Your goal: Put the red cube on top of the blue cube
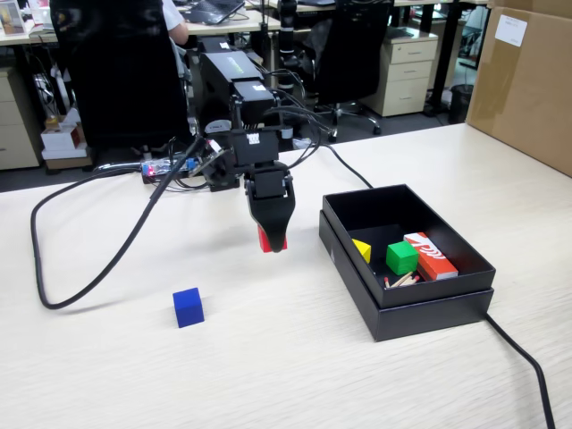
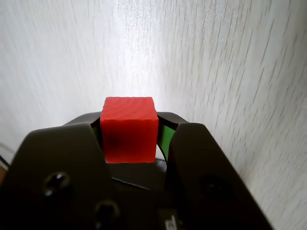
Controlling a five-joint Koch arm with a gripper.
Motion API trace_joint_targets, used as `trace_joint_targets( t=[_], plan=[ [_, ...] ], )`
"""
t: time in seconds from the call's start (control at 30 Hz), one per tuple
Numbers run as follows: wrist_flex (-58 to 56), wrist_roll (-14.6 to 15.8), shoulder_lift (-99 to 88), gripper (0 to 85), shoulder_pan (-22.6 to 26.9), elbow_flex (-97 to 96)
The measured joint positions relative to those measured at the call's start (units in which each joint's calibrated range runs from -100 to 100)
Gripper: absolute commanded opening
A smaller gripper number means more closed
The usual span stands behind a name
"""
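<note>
Two cubes matter here, and only one rests on the table [image 1: 295, 357], a pale wood-grain surface that fills most of the fixed view. On its right side in that view sits an open black box [image 1: 404, 295] holding a green cube [image 1: 401, 257], a yellow piece [image 1: 362, 250] and a longer red-orange box [image 1: 430, 255]; what look like thin sticks lie beside them, though they are too small to be sure.

Next in size is the gripper [image 1: 272, 243], hanging above the table just left of the black box, its jaws pressed onto the red cube [image 2: 129, 129] from two opposite sides. The wrist view shows the cube seated squarely between them, with its top face clear.

Smallest and alone, the blue cube [image 1: 188, 307] stands on the bare table, lower left of the gripper and well apart from it.

Judging by its looks, the red cube is light, rigid and matte, so it should not slip easily or deform. Holding it by flat opposite faces, as now, suits it; the bottom face should stay level so it sits flush on the blue one.
</note>
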Motion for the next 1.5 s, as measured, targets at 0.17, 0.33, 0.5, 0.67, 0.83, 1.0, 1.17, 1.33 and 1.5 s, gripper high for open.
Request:
trace_joint_targets(
  t=[0.17, 0.33, 0.5, 0.67, 0.83, 1.0, 1.17, 1.33, 1.5],
  plan=[
    [-0.08, -1.76, -2.07, 0.9, -1.76, 0.00],
    [0.00, -3.91, -2.07, 0.9, -4.10, 0.00],
    [0.00, -5.57, -2.07, 0.8, -5.57, 0.00],
    [1.78, -7.96, -1.94, 0.8, -7.18, -1.00],
    [5.96, -9.96, -0.52, 0.8, -8.55, -1.00],
    [10.14, -10.99, 2.07, 0.8, -9.77, -1.00],
    [11.46, -11.67, 4.66, 0.8, -10.70, -1.00],
    [11.46, -12.16, 6.21, 0.8, -11.14, -1.00],
    [13.24, -12.31, 7.38, 0.8, -11.48, -1.00]
  ],
)
